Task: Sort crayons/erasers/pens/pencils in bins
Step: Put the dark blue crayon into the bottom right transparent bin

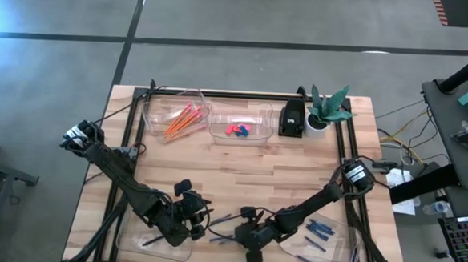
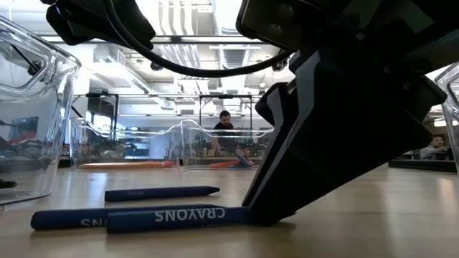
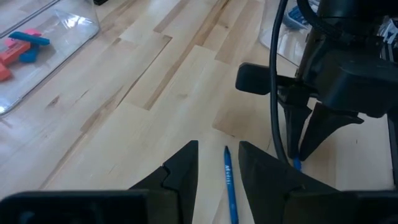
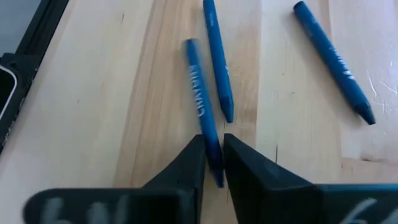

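Right gripper (image 4: 214, 158) is down on the table (image 1: 296, 174) near its front edge, and I see its fingers pinched on the end of one blue crayon (image 4: 202, 106) that lies flat on the wood. A second crayon (image 4: 219, 62) lies just beside it, a third (image 4: 333, 59) farther off. Left gripper (image 3: 217, 168) hovers close by, fingers parted and empty, with another blue crayon (image 3: 230, 186) on the table between them. At the back, one bin (image 1: 174, 116) holds the orange pencils (image 1: 182, 119) and the next bin (image 1: 241, 125) holds pink and blue erasers (image 1: 236, 130). The front right bin (image 1: 324, 240) already has crayons in it.
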